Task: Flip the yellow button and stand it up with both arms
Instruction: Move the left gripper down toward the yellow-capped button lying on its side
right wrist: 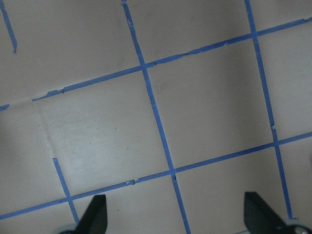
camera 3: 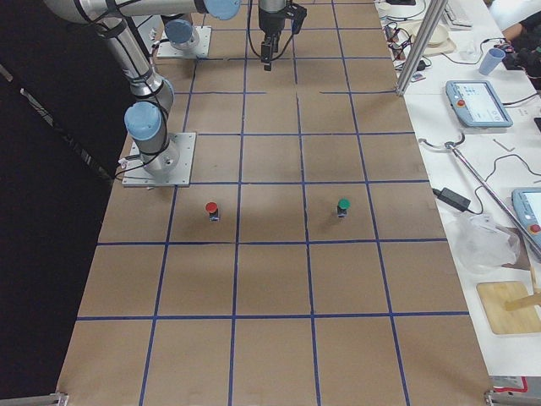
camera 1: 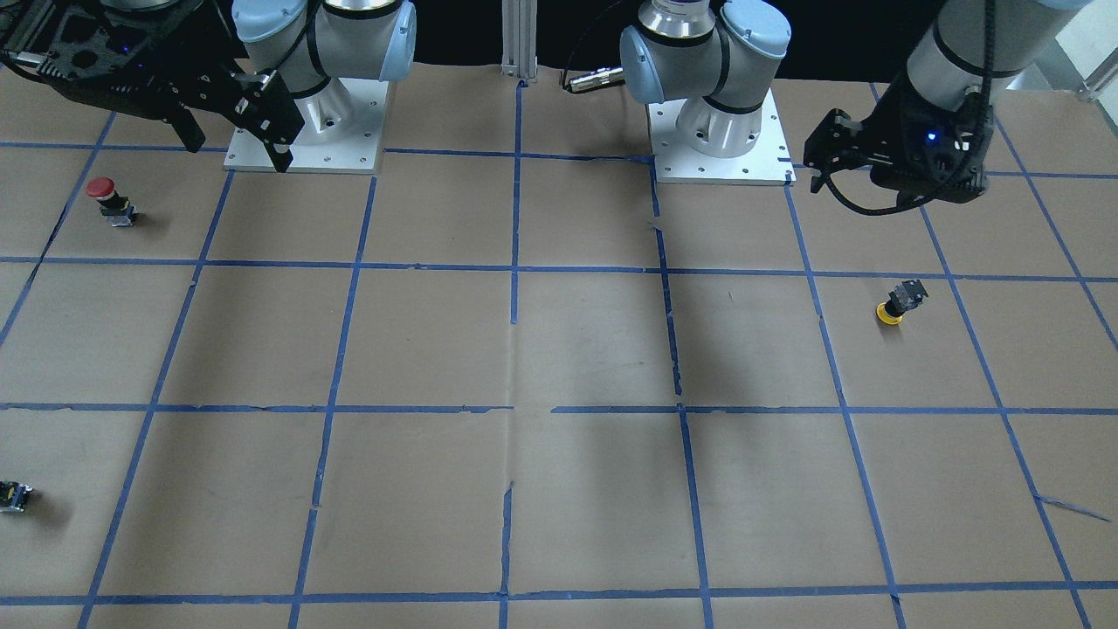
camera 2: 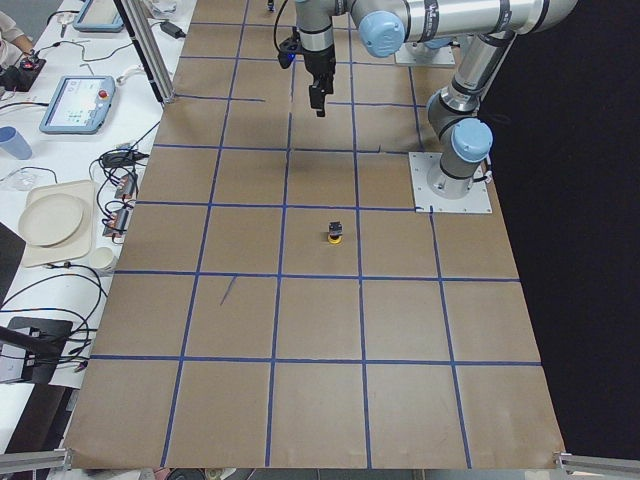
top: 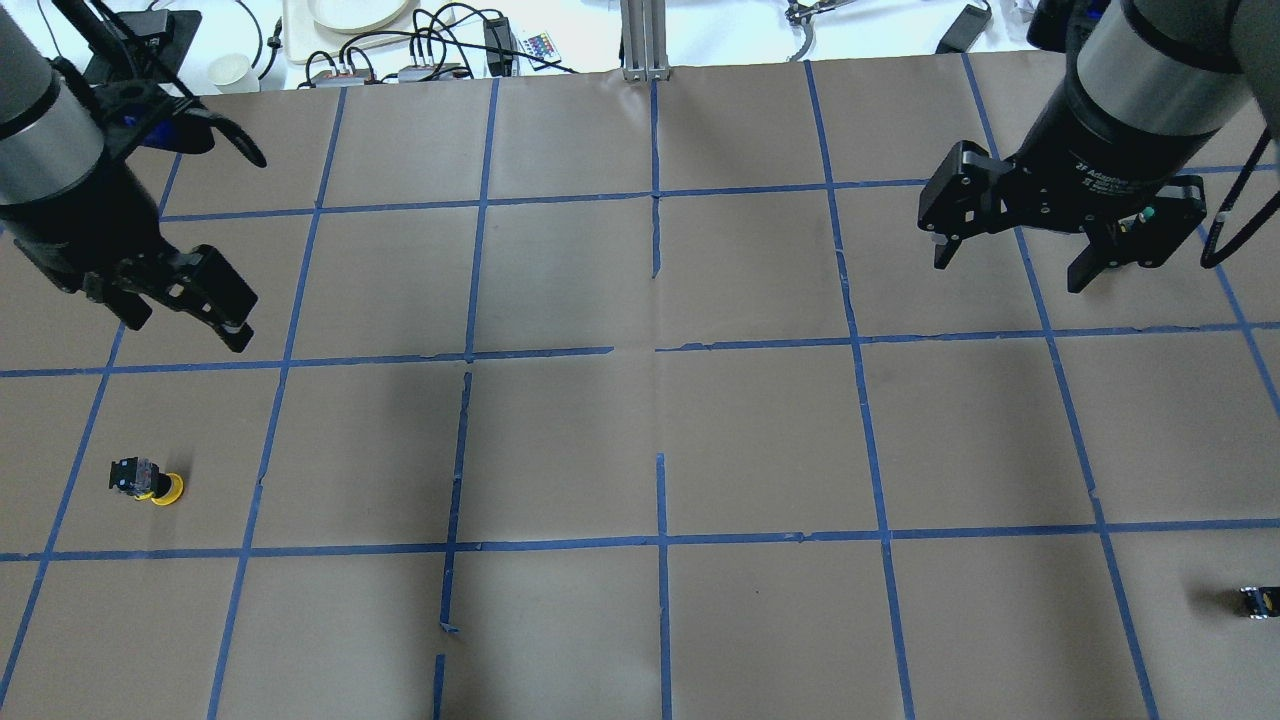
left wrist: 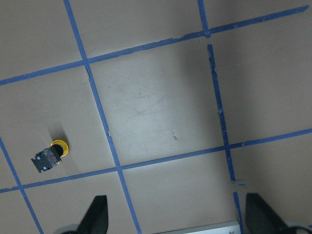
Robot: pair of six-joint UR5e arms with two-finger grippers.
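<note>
The yellow button [camera 1: 900, 303] rests cap down on the brown paper, with its black body and grey base on top. It also shows in the overhead view [top: 147, 481], the left exterior view [camera 2: 336, 233] and the left wrist view [left wrist: 50, 157]. My left gripper [top: 185, 322] hangs open and empty above the paper, well apart from the button; its own view [left wrist: 178, 219] shows the button far to the left of the fingers. My right gripper [top: 1010, 268] is open and empty on the far side of the table [camera 1: 234, 150], over bare paper in its own view [right wrist: 175, 219].
The paper-covered table [camera 1: 559, 349] carries a blue tape grid. A red-capped button [camera 1: 109, 199] stands near the right arm's base. A small dark part [camera 1: 13, 496] shows at the front view's left edge [top: 1258, 600]. A green-capped button [camera 3: 342, 206] shows in the right exterior view.
</note>
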